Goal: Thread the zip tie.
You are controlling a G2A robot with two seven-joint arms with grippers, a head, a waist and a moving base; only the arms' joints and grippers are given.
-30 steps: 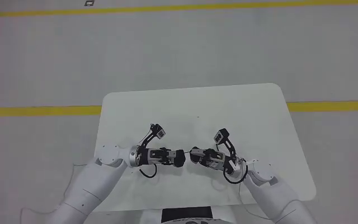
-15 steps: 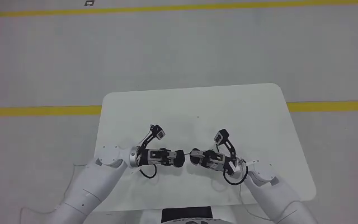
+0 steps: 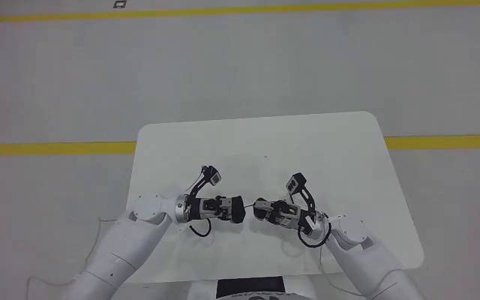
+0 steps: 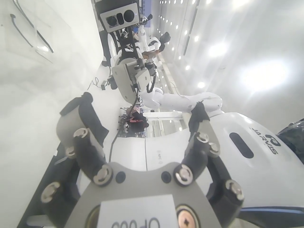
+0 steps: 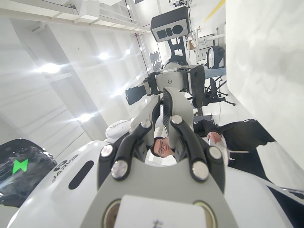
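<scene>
Closest in, well above the near part of the white table point(image 3: 300, 142): left gripper point(image 4: 139, 107) and right gripper point(image 5: 165, 98), nose to nose with only a small gap between. Left one spread wide, fingers point(image 4: 82, 117) well apart. Right one pressed together at the tips, pinching the zip tie point(image 4: 117, 136) by one end. From that pinch, a thin black line running across the gap and in between the open left fingers, toward the palm; touching either finger or not, cannot tell. Nearer the finger on the table side than the other. From the top view, barely a hairline between the two grippers, level with their tips. Head and tail of the tie too small to tell apart. Farther off in the left wrist view, well apart from both grippers: two more thin black strips point(image 4: 32, 23) with small looped heads, side by side under something clear, sheet or box hard to say. Past the grippers, table surface out to its rounded far corners.
</scene>
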